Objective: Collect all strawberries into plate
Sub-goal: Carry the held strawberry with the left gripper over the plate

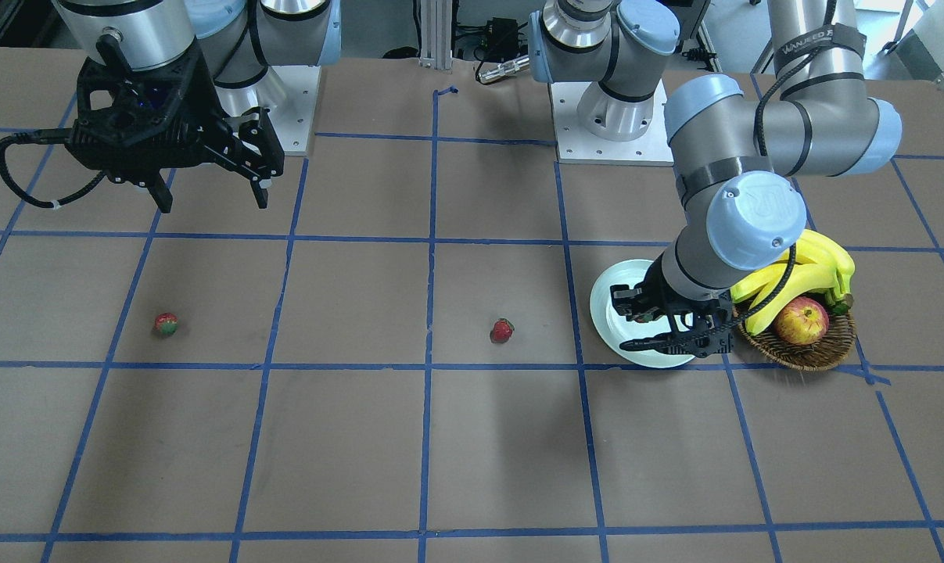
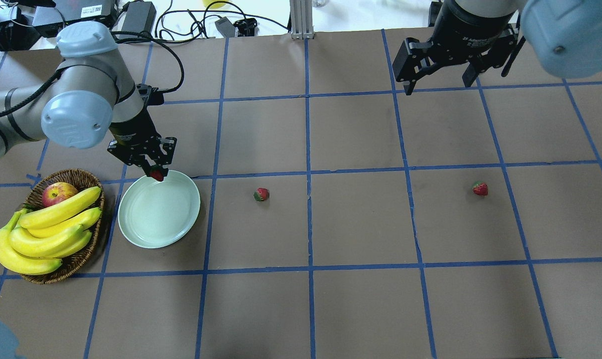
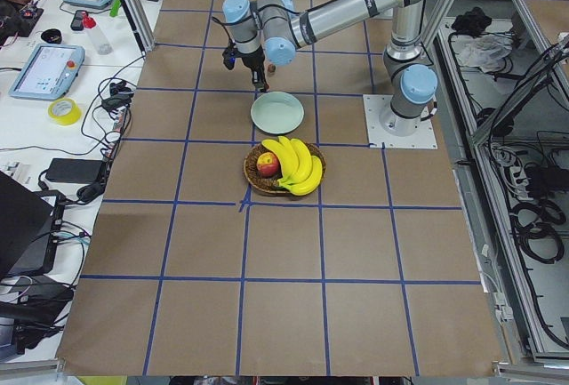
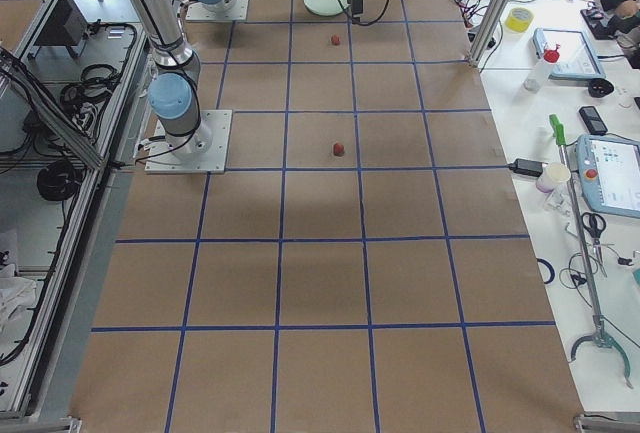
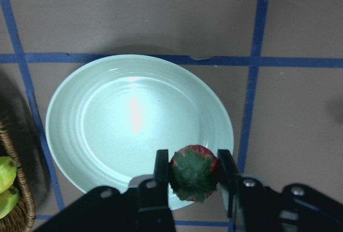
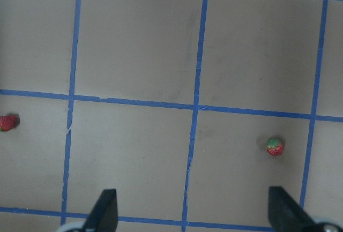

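Small red green-capped strawberry (image 5: 194, 177): was clamped by left black gripper (image 5: 194, 167) over round mint-green plate (image 5: 107, 130) rim, seemingly for release. Right gripper (image 2: 438, 84) stood agape, empty.

I have the left arm stretched forward, wrist pointing down, left gripper (image 5: 194, 161) pinching a strawberry (image 5: 194, 176) between both fingers (image 5: 162, 166); right arm raised, right gripper (image 2: 438, 86) facing down, jaws spread wide apart.
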`<state>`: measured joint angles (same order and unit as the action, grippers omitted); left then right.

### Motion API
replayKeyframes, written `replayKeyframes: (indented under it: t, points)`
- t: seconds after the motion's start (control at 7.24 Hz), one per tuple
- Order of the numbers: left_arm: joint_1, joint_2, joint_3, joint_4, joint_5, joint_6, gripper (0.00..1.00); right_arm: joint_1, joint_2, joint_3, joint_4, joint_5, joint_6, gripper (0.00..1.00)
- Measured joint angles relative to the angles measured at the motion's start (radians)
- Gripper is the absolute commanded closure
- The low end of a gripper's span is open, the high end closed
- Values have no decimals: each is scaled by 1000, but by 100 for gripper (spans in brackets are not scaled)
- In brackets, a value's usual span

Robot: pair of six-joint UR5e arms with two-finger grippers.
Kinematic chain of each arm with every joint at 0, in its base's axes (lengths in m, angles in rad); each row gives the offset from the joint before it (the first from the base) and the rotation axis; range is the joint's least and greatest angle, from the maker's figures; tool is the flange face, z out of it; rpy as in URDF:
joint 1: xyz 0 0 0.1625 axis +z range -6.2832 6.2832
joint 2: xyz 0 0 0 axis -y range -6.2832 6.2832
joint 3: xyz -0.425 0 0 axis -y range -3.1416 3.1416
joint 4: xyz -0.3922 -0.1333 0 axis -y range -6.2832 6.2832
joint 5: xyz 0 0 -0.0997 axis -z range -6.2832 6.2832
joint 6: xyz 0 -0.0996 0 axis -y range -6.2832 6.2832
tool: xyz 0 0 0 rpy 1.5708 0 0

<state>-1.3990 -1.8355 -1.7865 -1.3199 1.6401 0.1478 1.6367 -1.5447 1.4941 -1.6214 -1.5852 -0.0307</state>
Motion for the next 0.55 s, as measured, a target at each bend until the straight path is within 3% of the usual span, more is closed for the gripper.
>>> replayKeyframes:
  t: [0.28, 0.41, 0.55]
  points:
    - [95, -12, -58, 6, 1, 80, 100, 0, 0, 0, 0, 2, 0, 0]
    - [115, -16, -75, 8, 1, 90, 89, 0, 0, 0, 0, 2, 0, 0]
    - [124, -17, -84, 7, 0, 93, 1, 0, 0, 0, -1, 2, 0, 0]
